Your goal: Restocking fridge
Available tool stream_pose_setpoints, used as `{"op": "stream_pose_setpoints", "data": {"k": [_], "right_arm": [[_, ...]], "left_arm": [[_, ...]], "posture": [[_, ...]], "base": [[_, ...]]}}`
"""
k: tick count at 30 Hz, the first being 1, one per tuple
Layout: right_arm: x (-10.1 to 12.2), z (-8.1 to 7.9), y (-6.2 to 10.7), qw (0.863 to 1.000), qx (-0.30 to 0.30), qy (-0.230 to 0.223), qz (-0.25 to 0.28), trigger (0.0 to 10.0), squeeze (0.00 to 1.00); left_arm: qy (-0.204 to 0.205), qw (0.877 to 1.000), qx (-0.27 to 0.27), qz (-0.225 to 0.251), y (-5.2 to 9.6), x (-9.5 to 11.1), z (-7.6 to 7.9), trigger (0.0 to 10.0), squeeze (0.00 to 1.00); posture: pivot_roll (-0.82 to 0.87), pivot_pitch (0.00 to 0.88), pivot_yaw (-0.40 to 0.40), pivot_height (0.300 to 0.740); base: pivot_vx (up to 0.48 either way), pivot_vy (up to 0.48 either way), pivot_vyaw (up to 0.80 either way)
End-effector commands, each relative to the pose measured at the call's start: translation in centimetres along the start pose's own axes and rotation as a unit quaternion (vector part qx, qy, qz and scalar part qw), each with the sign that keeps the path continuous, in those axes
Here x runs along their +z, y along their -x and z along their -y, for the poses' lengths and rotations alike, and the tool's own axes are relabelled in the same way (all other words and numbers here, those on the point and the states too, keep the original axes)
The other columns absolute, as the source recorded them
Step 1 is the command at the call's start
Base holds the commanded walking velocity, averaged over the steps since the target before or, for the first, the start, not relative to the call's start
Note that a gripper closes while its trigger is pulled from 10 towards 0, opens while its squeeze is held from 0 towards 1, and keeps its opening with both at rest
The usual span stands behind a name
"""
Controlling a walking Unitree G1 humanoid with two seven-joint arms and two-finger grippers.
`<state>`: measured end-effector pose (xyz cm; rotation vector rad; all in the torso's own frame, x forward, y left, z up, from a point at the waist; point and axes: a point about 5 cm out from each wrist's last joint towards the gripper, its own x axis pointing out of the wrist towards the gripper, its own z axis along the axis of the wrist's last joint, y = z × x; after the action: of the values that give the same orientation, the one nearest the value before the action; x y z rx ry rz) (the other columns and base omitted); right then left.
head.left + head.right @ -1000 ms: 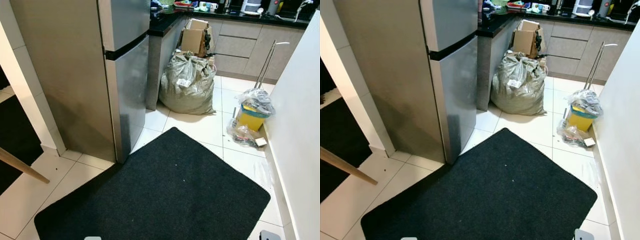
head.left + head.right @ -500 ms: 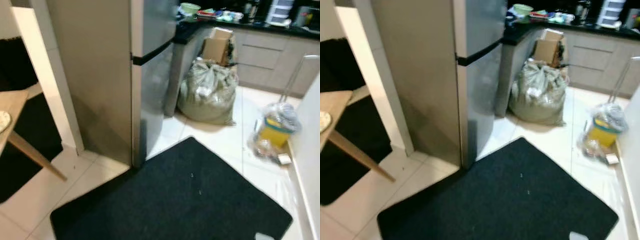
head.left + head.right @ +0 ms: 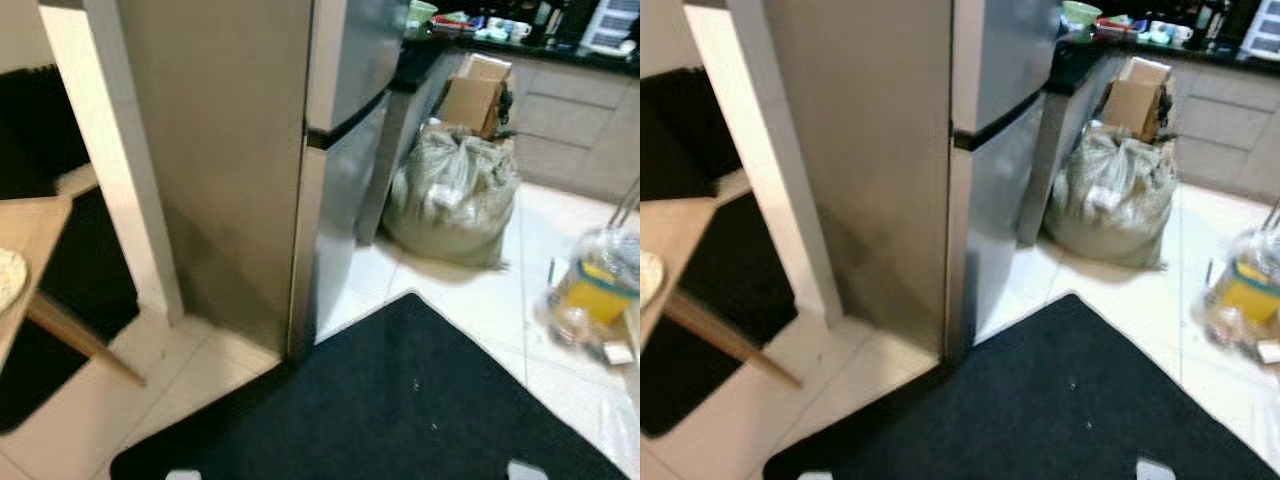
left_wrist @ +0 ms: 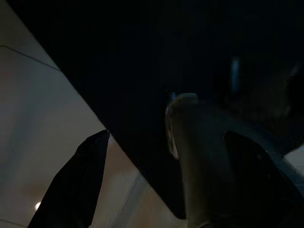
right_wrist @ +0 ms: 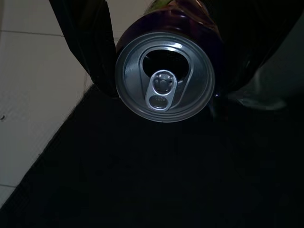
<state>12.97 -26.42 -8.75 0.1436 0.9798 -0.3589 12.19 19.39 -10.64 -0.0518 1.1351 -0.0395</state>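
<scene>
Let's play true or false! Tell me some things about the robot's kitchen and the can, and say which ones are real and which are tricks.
1. The right claw holds a can. True.
2. The can's top is sealed shut. False: the tab hole is open.
3. The fridge doors are open. False: both doors are shut.
4. A stuffed sack sits on the floor past the fridge. True.
5. The mat before the fridge is white. False: it is black, on pale tiles.
6. A cardboard box stands behind the sack. True.
</scene>
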Motion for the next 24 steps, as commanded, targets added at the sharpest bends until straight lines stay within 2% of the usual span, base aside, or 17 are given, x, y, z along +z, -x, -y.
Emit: {"op": "stream_pose_setpoints", "data": {"k": [1, 8, 21, 24], "right_arm": [[-0.18, 0.54, 0.09, 1.000, -0.008, 0.003, -0.007, 10.0, 0.00], [-0.31, 0.64, 0.12, 1.000, -0.009, 0.001, -0.009, 10.0, 0.00], [-0.37, 0.70, 0.18, 1.000, -0.006, 0.002, -0.003, 10.0, 0.00], [-0.33, 0.56, 0.16, 1.000, -0.003, 0.004, -0.001, 10.0, 0.00]], "left_arm": [[-0.005, 1.000, -0.007, -0.003, -0.08, -0.06, 0.44, 10.0, 0.00], [-0.003, 1.000, -0.009, -0.002, -0.09, -0.12, 0.59, 10.0, 0.00], [-0.001, 1.000, -0.007, 0.000, -0.07, -0.24, 0.64, 10.0, 0.00], [0.004, 1.000, -0.002, 0.002, -0.07, -0.21, 0.61, 10.0, 0.00]], "posture": [[-0.08, 0.000, -0.019, 0.740], [-0.08, 0.000, -0.022, 0.740], [-0.08, 0.000, -0.024, 0.740], [-0.08, 0.000, -0.027, 0.740]], "base": [[0.379, 0.000, -0.80], [0.377, 0.000, -0.80], [0.304, 0.000, 0.00], [0.000, 0.000, 0.00]]}}
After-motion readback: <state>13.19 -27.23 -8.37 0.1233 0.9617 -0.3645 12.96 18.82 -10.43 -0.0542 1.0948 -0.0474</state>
